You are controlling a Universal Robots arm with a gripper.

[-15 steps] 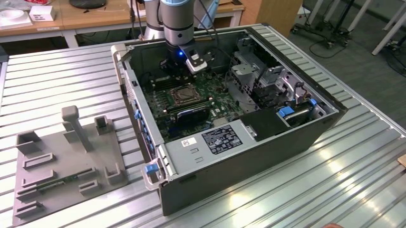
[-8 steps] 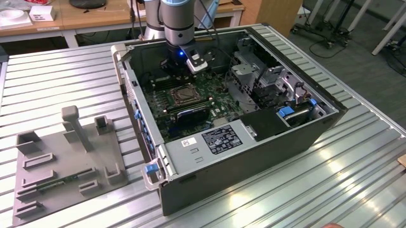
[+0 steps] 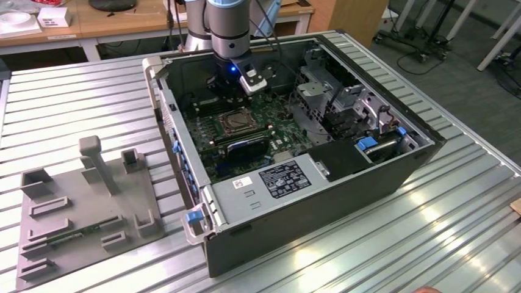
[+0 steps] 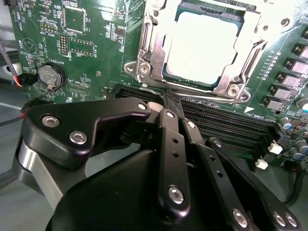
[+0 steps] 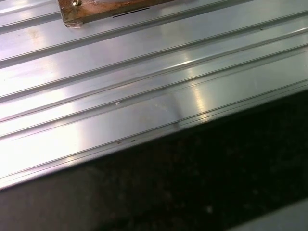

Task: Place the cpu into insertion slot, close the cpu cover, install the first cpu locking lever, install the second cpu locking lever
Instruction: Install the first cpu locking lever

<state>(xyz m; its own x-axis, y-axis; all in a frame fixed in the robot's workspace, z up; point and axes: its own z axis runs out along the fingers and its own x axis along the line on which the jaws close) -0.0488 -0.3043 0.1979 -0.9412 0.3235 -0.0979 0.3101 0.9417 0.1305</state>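
Cpu [image 4: 202,45] sits down inside the insertion slot [image 4: 167,72], pale face up, and the cpu cover [image 4: 152,45] looks folded down around it, its silvery frame lying on the edges. In the exterior view the gripper [image 3: 232,90] hangs low inside the open computer case [image 3: 326,195], just beside the slot [image 3: 237,122]. In the second wrist view the gripper [image 4: 169,102] has its fingers pressed together with nothing pinched between them, the tip at the frame's edge, right where the long black memory slots [image 4: 226,122] begin.

From where I stand I can't say for sure whether the thin wire by the tip is a locking lever or whether the tip touches it. That is the worry. A narrow closed tip pushing a springy wire could slide off, and the lever would flick back and let the cover lift. A slip sideways would drag metal across the green circuit board [image 4: 96,57] or the memory slots.
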